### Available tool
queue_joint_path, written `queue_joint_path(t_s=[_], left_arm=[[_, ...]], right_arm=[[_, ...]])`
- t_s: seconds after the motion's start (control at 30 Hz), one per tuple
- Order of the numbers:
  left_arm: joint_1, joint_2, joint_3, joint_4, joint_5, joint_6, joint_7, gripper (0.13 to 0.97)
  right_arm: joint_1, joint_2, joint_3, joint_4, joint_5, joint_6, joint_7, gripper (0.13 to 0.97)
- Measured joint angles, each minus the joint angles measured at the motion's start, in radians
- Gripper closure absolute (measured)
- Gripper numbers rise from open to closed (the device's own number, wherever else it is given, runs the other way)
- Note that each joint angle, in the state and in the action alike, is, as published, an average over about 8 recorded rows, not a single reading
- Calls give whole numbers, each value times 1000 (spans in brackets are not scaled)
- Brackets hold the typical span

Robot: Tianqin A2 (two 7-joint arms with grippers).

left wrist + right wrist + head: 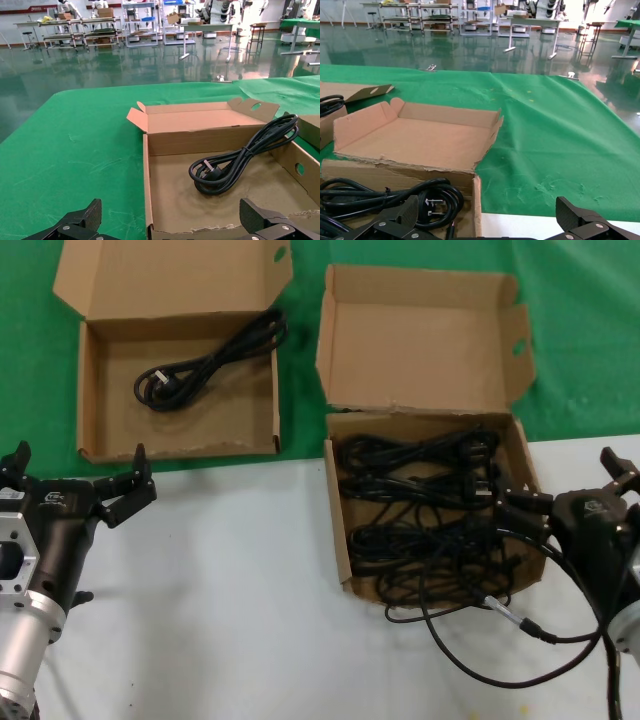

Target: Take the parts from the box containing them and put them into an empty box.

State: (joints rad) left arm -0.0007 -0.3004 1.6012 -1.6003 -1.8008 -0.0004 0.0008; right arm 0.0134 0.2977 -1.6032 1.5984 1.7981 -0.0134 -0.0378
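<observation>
The squarer box [338, 530] with upright lid flaps holds a tangle of several black cords [425, 510]. One coiled cord [205, 365] lies in the wide shallow box [90, 390] at the back left, which has a flat lid. My left gripper [80, 475] hovers open in front of the wide box, holding nothing. In the left wrist view that cord [235, 162] lies ahead of the open gripper [170, 217]. My right gripper [572, 485] is open at the right edge of the squarer box. The right wrist view shows a plug [427, 202] near one finger [405, 215].
Both boxes stand at the line where the green cloth [580, 330] meets the white table [220, 590]. A black cable with a grey tip [500, 606] loops out over the front of the squarer box onto the white table.
</observation>
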Motion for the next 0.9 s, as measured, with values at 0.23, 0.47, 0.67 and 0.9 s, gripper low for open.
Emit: queue_joint_path(t_s=[0.23,0.47,0.67,0.9], left_arm=[[0,0,0,0,0,0,0,132],[0,0,0,0,0,0,0,132],[0,0,0,0,0,0,0,132],[0,0,0,0,0,0,0,132]], right_arm=[[0,0,0,0,0,0,0,129],[0,0,0,0,0,0,0,129],[0,0,0,0,0,0,0,129],[0,0,0,0,0,0,0,129]])
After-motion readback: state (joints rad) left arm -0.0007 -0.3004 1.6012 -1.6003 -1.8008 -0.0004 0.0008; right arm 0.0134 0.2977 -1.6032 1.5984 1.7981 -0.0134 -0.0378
